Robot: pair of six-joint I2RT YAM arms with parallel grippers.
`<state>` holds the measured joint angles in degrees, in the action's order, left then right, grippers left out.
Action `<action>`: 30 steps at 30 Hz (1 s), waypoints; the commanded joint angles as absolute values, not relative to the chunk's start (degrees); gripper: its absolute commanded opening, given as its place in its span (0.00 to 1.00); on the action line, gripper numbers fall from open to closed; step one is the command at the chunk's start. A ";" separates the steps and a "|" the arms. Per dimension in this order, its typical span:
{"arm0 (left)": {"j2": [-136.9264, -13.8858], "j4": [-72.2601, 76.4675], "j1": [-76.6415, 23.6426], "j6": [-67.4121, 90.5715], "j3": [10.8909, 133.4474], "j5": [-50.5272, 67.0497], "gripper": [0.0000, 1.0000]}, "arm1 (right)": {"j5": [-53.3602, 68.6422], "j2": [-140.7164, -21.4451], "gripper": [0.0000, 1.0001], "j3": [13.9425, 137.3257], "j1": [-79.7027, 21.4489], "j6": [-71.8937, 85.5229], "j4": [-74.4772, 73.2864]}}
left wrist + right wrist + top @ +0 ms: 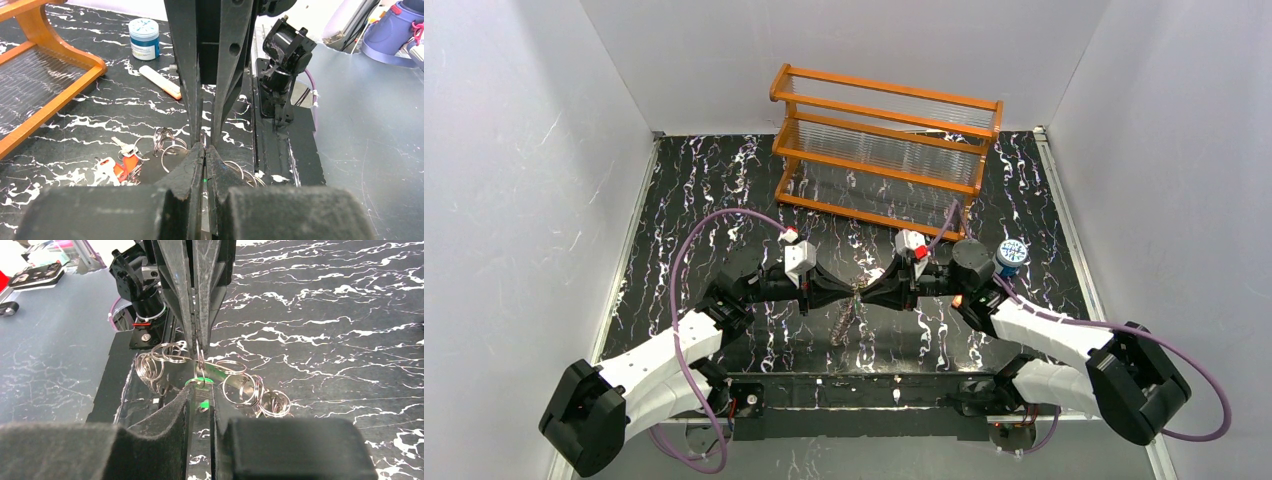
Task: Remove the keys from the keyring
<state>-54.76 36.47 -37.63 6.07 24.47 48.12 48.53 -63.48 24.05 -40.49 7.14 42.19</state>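
Silvery wire loops, linked into a chain, make up the keyring (248,390). It is held in the air above the centre of the black marbled table (724,200), directly between the two arms where their tips meet nose to nose. Left gripper (205,149): fingers pressed together, apparently pinching one loop of the keyring, since the right wrist view shows a wire rising into its tips. Right gripper (201,392): fingers stand a narrow slot apart with the head of the green key (198,382) lodged at their tips; whether that key is truly clamped cannot be told. The red keys (127,167) lie on the table in the left wrist view. Whether they are still linked to the chain is too small to read. Judged from this arrangement, it cannot be told whether any key is already freed. The work appears to be at an extraction, the first or a later one, with the green key being drawn off its loop.
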 commanded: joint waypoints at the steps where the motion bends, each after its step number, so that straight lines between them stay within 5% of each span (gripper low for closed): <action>1: -53.04 40.78 -37.79 7.04 24.82 50.10 0.00 | 52.24 -65.82 0.24 26.56 -40.19 7.44 48.63; 23: -54.62 42.10 -38.42 8.26 24.79 50.87 0.00 | 54.34 -69.23 0.24 27.13 -40.23 12.90 58.27; 30: -54.68 42.14 -38.53 8.44 24.87 50.98 0.00 | 54.88 -69.31 0.01 27.58 -40.25 11.95 56.36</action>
